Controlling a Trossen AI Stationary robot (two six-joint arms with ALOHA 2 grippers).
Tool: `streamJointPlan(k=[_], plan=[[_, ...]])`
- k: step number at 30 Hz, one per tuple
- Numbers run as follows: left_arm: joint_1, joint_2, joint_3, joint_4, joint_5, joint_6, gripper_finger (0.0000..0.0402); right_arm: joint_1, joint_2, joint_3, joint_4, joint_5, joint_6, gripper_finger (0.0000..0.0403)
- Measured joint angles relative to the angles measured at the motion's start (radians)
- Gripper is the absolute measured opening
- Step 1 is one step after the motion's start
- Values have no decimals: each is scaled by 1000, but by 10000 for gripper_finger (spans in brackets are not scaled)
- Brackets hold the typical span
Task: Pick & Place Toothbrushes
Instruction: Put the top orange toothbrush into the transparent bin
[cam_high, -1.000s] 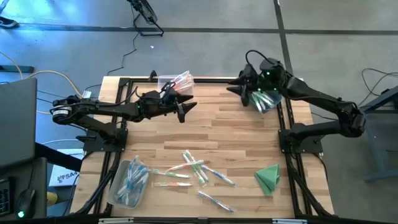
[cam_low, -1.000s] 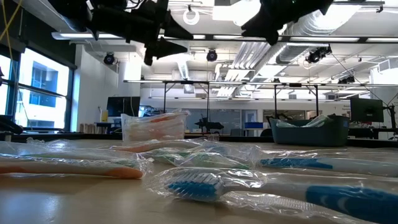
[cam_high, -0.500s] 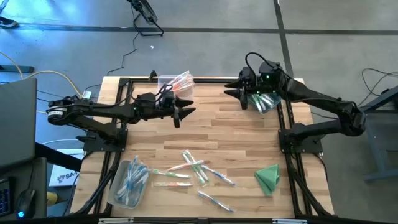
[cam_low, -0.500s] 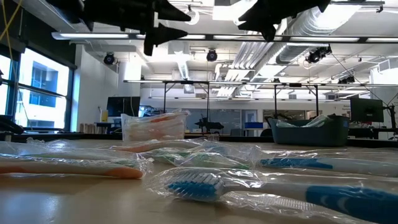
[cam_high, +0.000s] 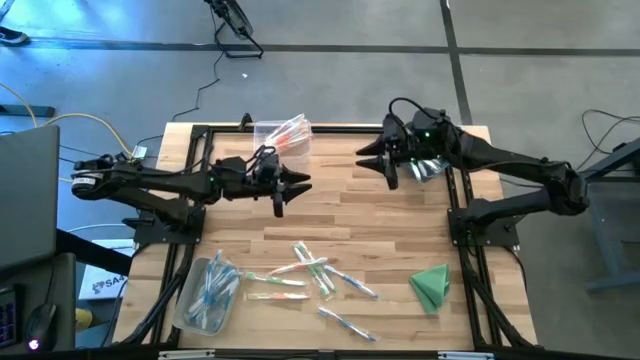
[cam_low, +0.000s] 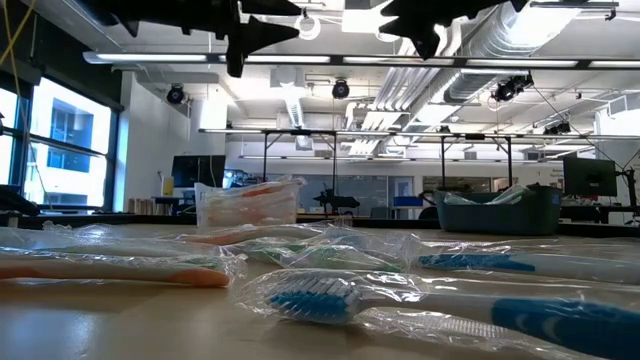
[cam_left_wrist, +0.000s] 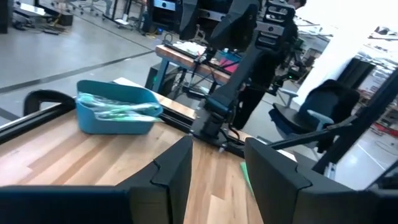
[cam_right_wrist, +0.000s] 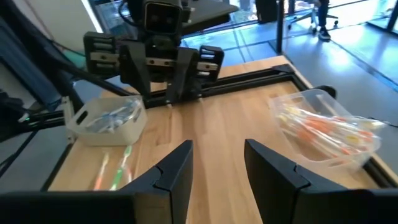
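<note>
From above, three containers are seen on the wooden table (cam_high: 330, 215). A clear bin (cam_high: 281, 131) sits at the far edge holding pink-orange toothbrushes (cam_high: 292, 130). A second clear bin (cam_high: 206, 292) rests at the near left corner, filled with blue ones. A third bin (cam_high: 430, 160) at the far right is mostly covered by the right arm, with greenish brushes showing inside. Loose wrapped toothbrushes (cam_high: 318, 275) are scattered across the near middle of the table, and a folded green cloth (cam_high: 431, 284) lies to their right. The left gripper (cam_high: 281, 192) is held over the left-centre of the table, the right gripper (cam_high: 381, 166) over the far right; neither is holding anything.

At table level, wrapped brushes with orange and blue handles fill the foreground (cam_low: 330, 296). The clear bin (cam_low: 248, 204) with orange brushes stands behind them, and a blue-looking bin (cam_low: 498, 211) is seen off to the right. Both grippers hang dark near the ceiling line.

From the left wrist, the fingers (cam_left_wrist: 174, 168) are seen parted with a moderate gap, nothing between them. A blue bin (cam_left_wrist: 115, 109) with pale green brushes sits ahead.

From the right wrist, the fingers (cam_right_wrist: 176, 168) are likewise set apart and empty. A whitish bin (cam_right_wrist: 107, 119) of blue brushes and the clear bin (cam_right_wrist: 324, 127) of orange ones are both in sight.
</note>
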Motion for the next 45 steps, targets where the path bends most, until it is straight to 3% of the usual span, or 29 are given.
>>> streamJointPlan(k=[5, 18, 28, 33, 45], plan=[[-42, 0, 0, -7, 0, -3, 142, 45, 0, 0, 1, 18, 19, 136], [-176, 0, 0, -42, -2, -11, 142, 155, 0, 0, 4, 208, 129, 136], [-230, 0, 0, -106, -27, -52, 142, 271, 0, 0, 4, 318, 117, 136], [-229, 0, 0, -112, -46, -63, 142, 277, -18, 0, 5, 316, 67, 136], [-227, 0, 0, -161, -153, -68, 142, 246, -253, -4, -264, 330, 13, 136]])
